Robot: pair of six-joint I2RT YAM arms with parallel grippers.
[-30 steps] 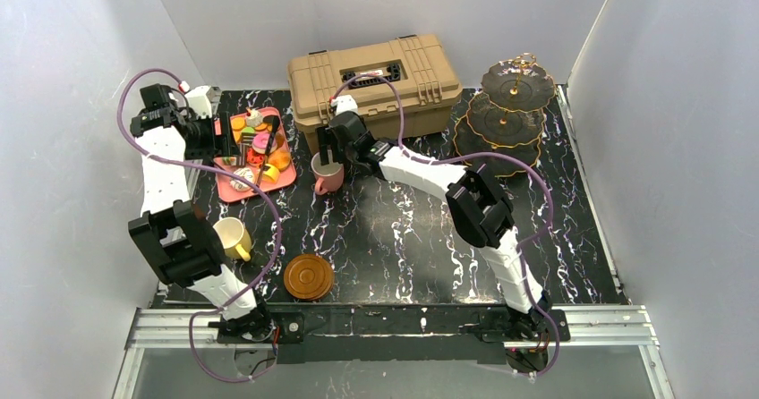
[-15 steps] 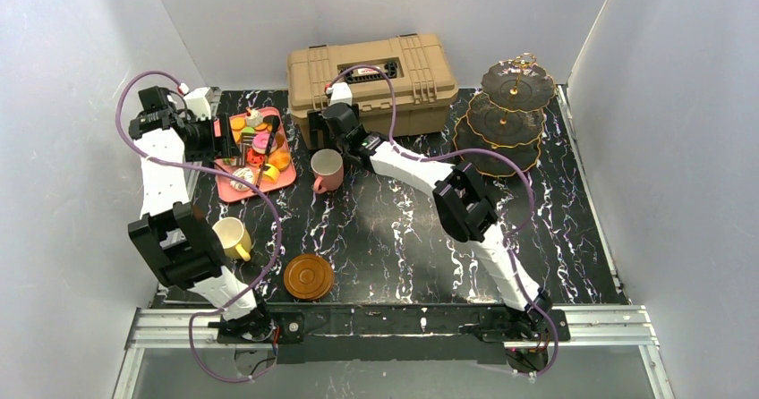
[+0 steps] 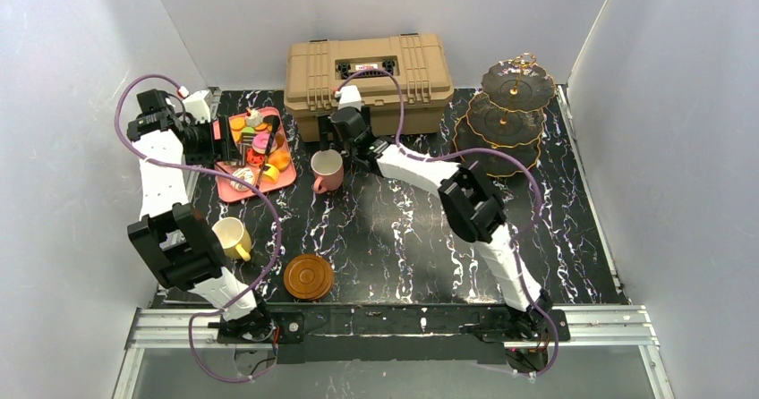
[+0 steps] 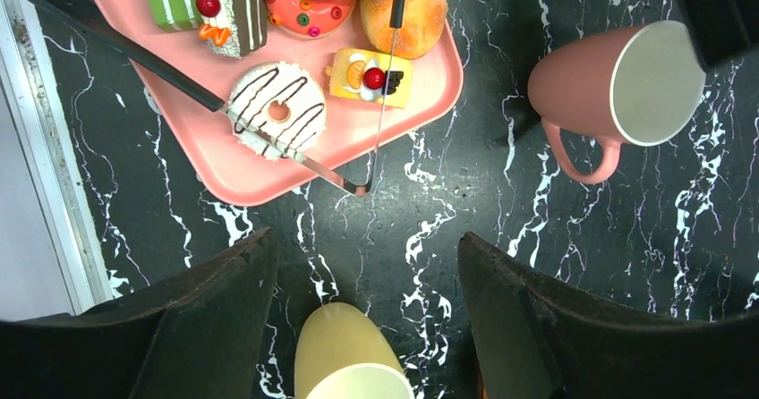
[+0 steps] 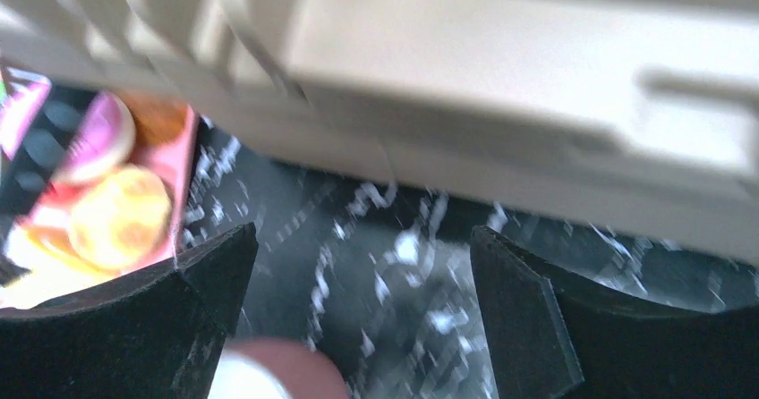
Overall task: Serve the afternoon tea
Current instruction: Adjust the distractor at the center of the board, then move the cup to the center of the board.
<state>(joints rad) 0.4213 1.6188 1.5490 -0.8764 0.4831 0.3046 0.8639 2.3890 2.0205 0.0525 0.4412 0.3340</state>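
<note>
R end effector [image 5: 358, 283] just nudged toolbox, jaws wide, still near toolbox [image 3: 369, 70]. Cup's down on desk [image 3: 394, 238]; I'd grasp it next. L end effector [image 4: 367, 274] wide, empty.

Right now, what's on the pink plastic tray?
Pink plastic tray holds pastries: white chocolate-drizzled doughnut, yellow cherry-topped slice, orange bun, red sprinkled doughnut. Black-handled metal tongs lie across the white doughnut. Overhead, the left end effector covers the tray's left edge.

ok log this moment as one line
left gripper open, empty, near pastry tray | right gripper open, empty, by pink cup | pink cup upright on table | stand empty
</note>
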